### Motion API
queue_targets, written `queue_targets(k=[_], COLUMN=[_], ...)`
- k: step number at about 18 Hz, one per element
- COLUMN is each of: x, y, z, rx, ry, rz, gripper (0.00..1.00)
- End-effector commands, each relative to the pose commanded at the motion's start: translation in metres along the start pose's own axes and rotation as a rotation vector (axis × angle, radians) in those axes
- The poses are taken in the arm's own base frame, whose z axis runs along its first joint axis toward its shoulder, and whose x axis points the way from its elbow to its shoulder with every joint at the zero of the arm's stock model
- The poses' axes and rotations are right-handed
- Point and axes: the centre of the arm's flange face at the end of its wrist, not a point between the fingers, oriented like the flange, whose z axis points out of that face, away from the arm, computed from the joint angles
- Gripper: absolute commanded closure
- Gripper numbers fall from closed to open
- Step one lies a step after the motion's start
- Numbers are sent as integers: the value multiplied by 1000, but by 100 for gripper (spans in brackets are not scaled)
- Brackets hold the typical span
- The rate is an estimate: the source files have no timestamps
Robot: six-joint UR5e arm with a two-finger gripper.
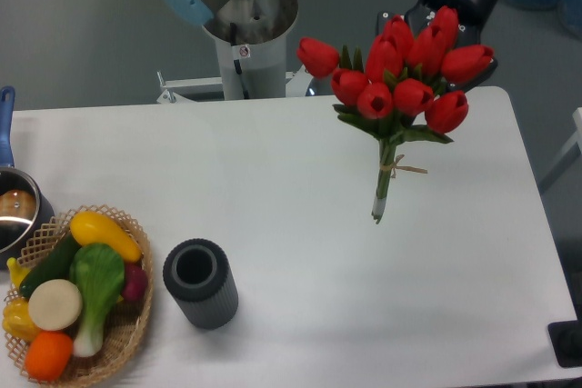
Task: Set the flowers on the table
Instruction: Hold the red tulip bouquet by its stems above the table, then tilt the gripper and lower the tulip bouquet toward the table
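The flowers [400,79], a bunch of red tulips with green leaves and stems tied with thin twine, hang upright over the back right part of the white table [300,170]. The stem end [376,215] points down, toward the tabletop; I cannot tell whether it touches. My gripper [409,12] comes in from the top right, directly behind the blooms. Its fingers are hidden by the tulips, and the bunch stays upright in its hold.
A dark grey ribbed cylinder vase [200,282] stands at the front left. A wicker basket [127,338] of vegetables sits at the front left corner. A pot [14,211] with a blue handle is at the left edge. The arm's base [241,6] stands behind the table.
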Motion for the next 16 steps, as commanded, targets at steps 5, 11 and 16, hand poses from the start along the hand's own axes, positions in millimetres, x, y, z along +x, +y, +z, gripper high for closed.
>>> queue_targets(k=[5, 11, 16], x=[0, 2, 14], y=[1, 7, 20], z=[0, 2, 34], rx=[-70, -188, -378], ry=[-50, -125, -184], rz=[18, 29, 57], gripper=[66, 66, 66])
